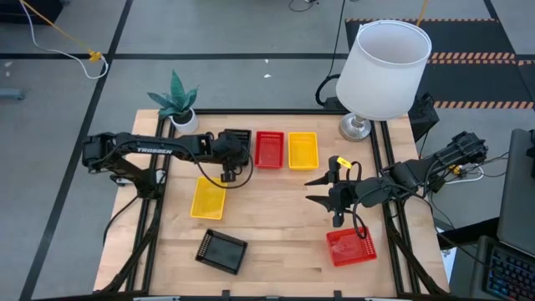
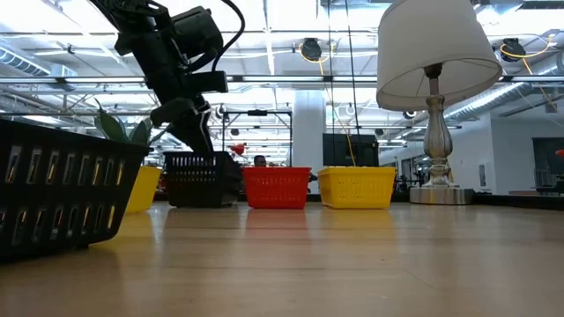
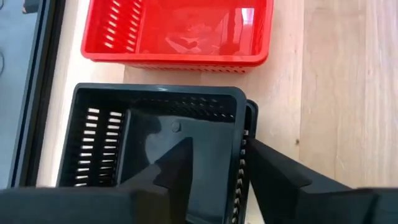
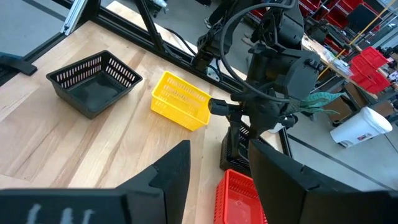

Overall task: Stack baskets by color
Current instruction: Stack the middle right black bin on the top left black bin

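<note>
A black basket (image 2: 53, 189) sat nearest; the left gripper (image 3: 214, 165) straddled the far black stack's (image 3: 155, 134) wall, fingers parted, barely gripping; the right gripper (image 1: 320, 190) hovered part open, empty

Bare table centre (image 1: 276, 201) passable; lampshade (image 1: 383, 68) overhangs far corner

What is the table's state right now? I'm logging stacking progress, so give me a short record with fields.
back row: black stack, red basket, yellow basket
loose: yellow basket, black basket, red basket
left gripper: at the black stack, fingers astride its wall, slightly apart
right gripper: open, above bare wood near the loose red basket
others: lamp, plant
</note>
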`<state>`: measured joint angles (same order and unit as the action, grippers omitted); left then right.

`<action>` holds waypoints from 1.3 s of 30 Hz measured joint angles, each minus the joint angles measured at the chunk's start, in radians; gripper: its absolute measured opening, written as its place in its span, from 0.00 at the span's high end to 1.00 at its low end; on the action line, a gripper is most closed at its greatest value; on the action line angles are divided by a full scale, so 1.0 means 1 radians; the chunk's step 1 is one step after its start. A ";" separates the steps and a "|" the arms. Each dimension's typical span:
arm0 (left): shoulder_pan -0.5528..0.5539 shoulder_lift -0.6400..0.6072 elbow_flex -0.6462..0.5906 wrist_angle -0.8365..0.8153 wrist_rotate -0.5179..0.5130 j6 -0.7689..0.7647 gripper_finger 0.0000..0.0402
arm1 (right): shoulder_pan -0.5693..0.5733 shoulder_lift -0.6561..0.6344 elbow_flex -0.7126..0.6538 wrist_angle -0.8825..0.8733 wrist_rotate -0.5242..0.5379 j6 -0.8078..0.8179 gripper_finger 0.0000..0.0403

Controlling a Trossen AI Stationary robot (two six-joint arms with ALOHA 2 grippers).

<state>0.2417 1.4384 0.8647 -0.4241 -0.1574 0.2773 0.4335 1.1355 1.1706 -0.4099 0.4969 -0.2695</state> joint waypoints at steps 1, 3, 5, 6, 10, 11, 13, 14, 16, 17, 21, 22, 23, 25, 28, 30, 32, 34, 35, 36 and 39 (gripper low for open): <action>-0.001 0.000 0.000 0.000 0.000 -0.006 0.61 | 0.000 0.000 0.000 0.000 0.000 0.000 0.62; -0.001 -0.001 0.000 0.000 0.002 -0.028 0.59 | 0.000 0.000 0.000 0.000 0.000 0.000 0.62; -0.001 -0.013 0.000 -0.009 0.019 -0.036 0.58 | 0.000 0.000 0.000 0.000 0.000 0.000 0.62; -0.003 -0.016 0.001 -0.009 0.026 -0.038 0.58 | 0.000 0.000 0.000 0.000 0.000 0.000 0.62; -0.017 -0.042 0.009 -0.025 0.030 -0.047 0.58 | 0.000 0.000 0.000 0.000 0.000 -0.002 0.62; -0.022 -0.051 0.011 -0.012 0.030 -0.047 0.58 | 0.000 0.000 0.000 0.001 0.000 -0.002 0.62; -0.028 -0.064 0.012 -0.018 0.029 -0.047 0.58 | 0.000 0.000 0.000 0.000 0.000 -0.003 0.62; -0.029 -0.067 0.010 -0.028 0.029 -0.047 0.58 | 0.000 0.000 0.000 0.000 0.000 -0.003 0.62; -0.030 -0.068 0.010 -0.021 0.030 -0.047 0.62 | 0.000 0.000 0.000 0.001 0.000 0.001 0.62; -0.030 -0.068 0.011 -0.027 0.030 -0.047 0.65 | 0.000 0.000 0.000 0.000 0.000 0.001 0.62; -0.016 -0.056 0.010 -0.040 0.044 -0.040 0.80 | 0.000 0.000 0.000 0.001 0.000 0.008 0.62; -0.012 -0.052 0.010 -0.046 0.060 -0.040 0.83 | 0.000 0.000 0.000 0.001 0.000 0.011 0.62; -0.008 -0.050 0.010 -0.051 0.070 -0.038 0.87 | 0.000 0.000 0.000 0.000 0.000 0.012 0.62; 0.000 -0.051 0.010 -0.052 0.077 -0.033 0.94 | 0.000 0.000 0.000 0.001 0.000 0.011 0.62; 0.012 -0.051 0.000 -0.047 0.080 -0.028 0.99 | 0.000 0.000 0.000 0.001 0.000 0.011 0.62; 0.017 -0.051 -0.006 -0.047 0.088 -0.029 0.97 | 0.000 0.000 0.000 0.000 0.000 0.011 0.62; 0.020 -0.051 -0.012 -0.045 0.107 -0.035 0.95 | 0.000 0.000 0.000 0.001 0.000 0.011 0.62; 0.020 -0.051 -0.019 -0.044 0.108 -0.037 0.94 | 0.000 0.000 0.000 0.000 0.000 0.011 0.62; 0.021 -0.051 -0.022 -0.043 0.108 -0.036 0.94 | 0.000 0.000 0.000 0.000 0.000 0.011 0.62; 0.021 -0.051 -0.024 -0.042 0.108 -0.036 0.95 | 0.000 0.000 0.000 0.001 0.000 0.011 0.62; 0.021 -0.051 -0.028 -0.044 0.108 -0.039 0.97 | 0.000 0.000 0.000 0.001 0.000 0.011 0.62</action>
<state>0.2623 1.3869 0.8364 -0.4682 -0.0490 0.2385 0.4335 1.1355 1.1706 -0.4091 0.4971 -0.2582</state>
